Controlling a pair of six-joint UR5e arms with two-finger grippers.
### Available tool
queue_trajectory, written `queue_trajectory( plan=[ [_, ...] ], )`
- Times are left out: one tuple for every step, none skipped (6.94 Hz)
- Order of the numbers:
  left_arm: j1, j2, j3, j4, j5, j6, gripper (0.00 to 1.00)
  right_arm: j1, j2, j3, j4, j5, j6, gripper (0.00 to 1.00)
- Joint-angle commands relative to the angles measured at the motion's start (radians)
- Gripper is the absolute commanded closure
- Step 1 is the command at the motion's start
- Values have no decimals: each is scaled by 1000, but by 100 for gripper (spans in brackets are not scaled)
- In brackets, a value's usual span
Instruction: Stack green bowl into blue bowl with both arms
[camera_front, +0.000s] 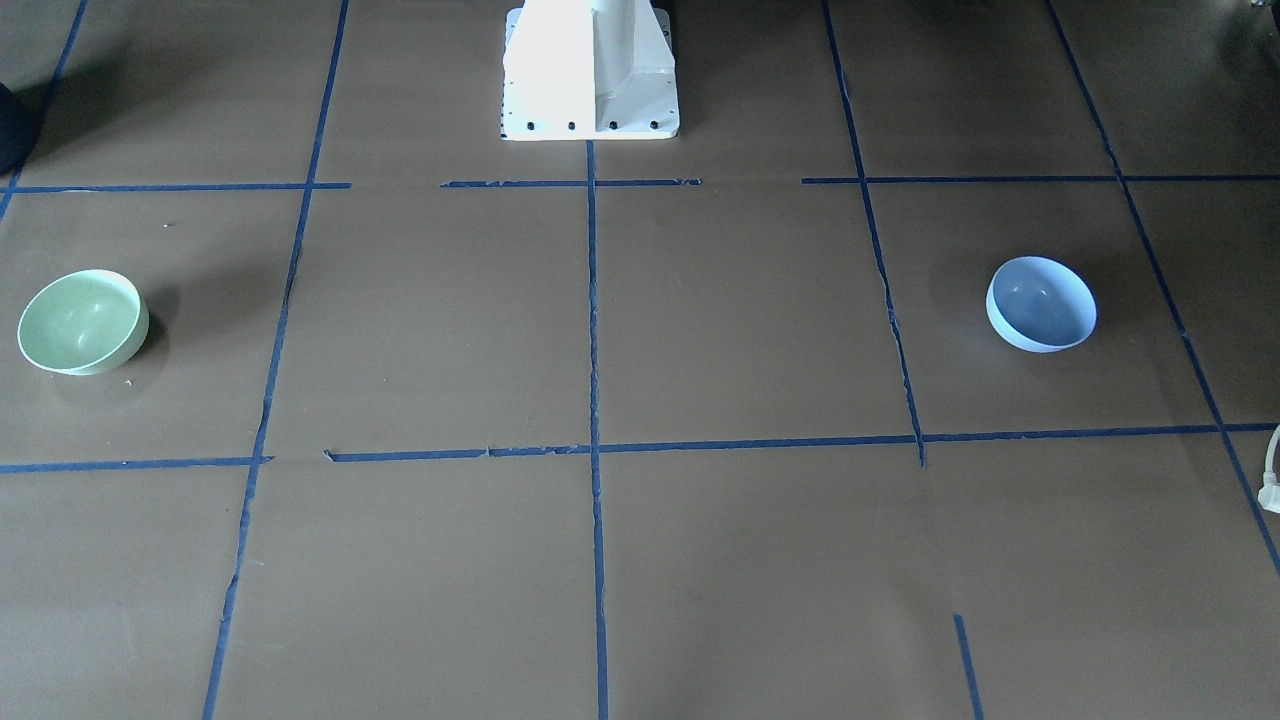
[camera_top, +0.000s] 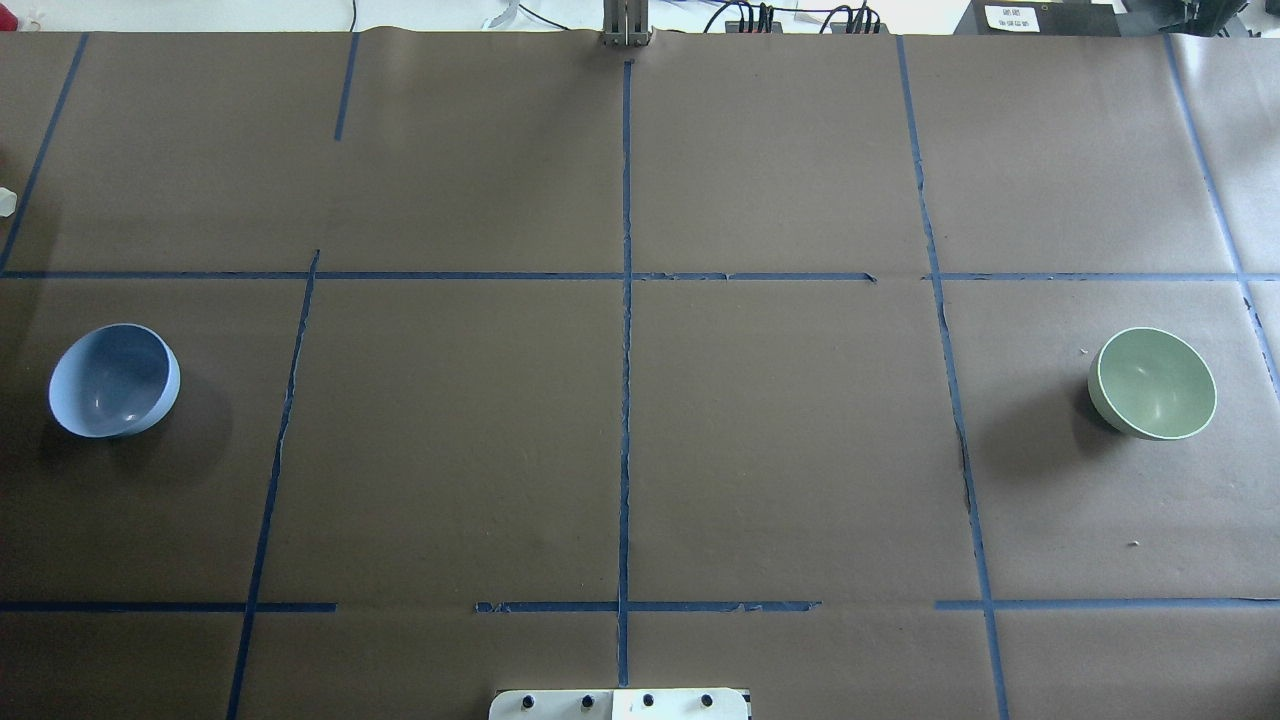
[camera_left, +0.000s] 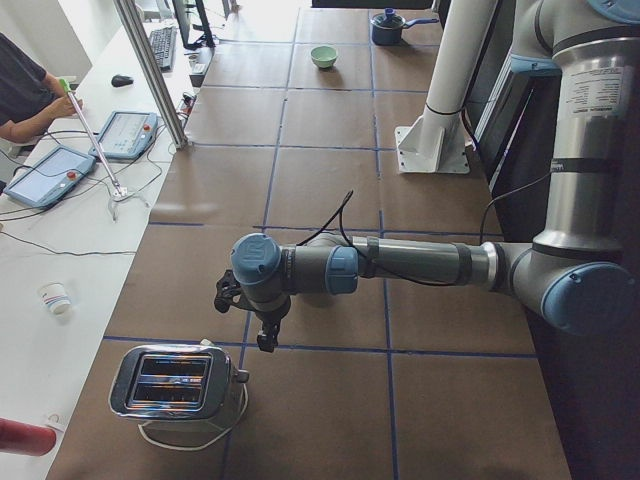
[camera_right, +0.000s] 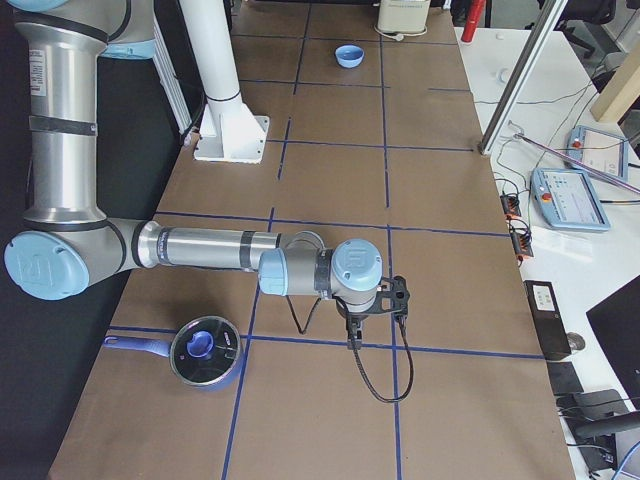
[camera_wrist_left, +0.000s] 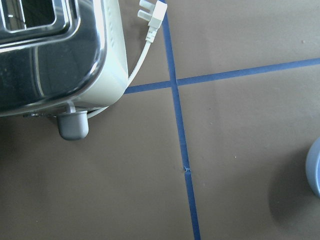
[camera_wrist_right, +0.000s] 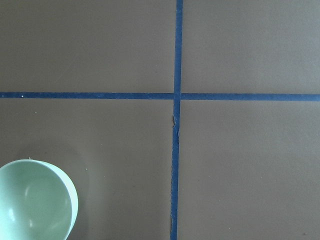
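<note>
- I'm at the very start: the small glossy pale mint-green bowl (camera_top: 1152, 383) sits upright on the brown paper-covered table (camera_top: 620, 440) far out on my right side, and the small glossy pale periwinkle-blue bowl (camera_top: 114, 380) sits far out on my left, well apart from it. Neither bowl is touched.
- Neither arm shows in the overhead or front-facing views. In the left side view my left gripper (camera_left: 262, 322) hangs high over the table near a chrome-and-cream toaster (camera_left: 178, 385); it holds nothing that I can see, but I cannot tell how far its jaws are parted.
- In the right side view my right gripper (camera_right: 368, 318) hangs over a tape crossing beside a dark lidded saucepan with a blue handle (camera_right: 200, 352); again apparently empty-handed, jaw spacing not readable.
- The left wrist camera catches only a sliver of the blue bowl at its right edge; the right wrist camera has the green bowl in its lower-left corner.
- My read: the step in hand is the first approach. Next I'd bring the right gripper over the green bowl's rim with the jaws wide enough to straddle the wall, and send the left toward the blue bowl.
- The glossy curved walls look slippery, so I'd want a firm rim pinch before lifting.
</note>
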Motion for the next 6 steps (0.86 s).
queue_trajectory(
  plan=[
    [134,10,-83,-49,-72,-243,0,-1,3,5,0,3,9,0],
    [182,45,-85,-188,-70,-398,0,-1,3,2,2,3,62,0],
    [258,79,-70,-409,4,-631,3,-1,0,1,-1,12,85,0],
    [372,102,-33,-615,110,-856,5,-1,-4,2,-1,27,85,0],
    [464,101,55,-792,171,-1000,5,-1,3,4,4,24,84,0],
    [518,90,108,-862,205,-1060,5,-1,3,5,4,24,84,0]
  ],
)
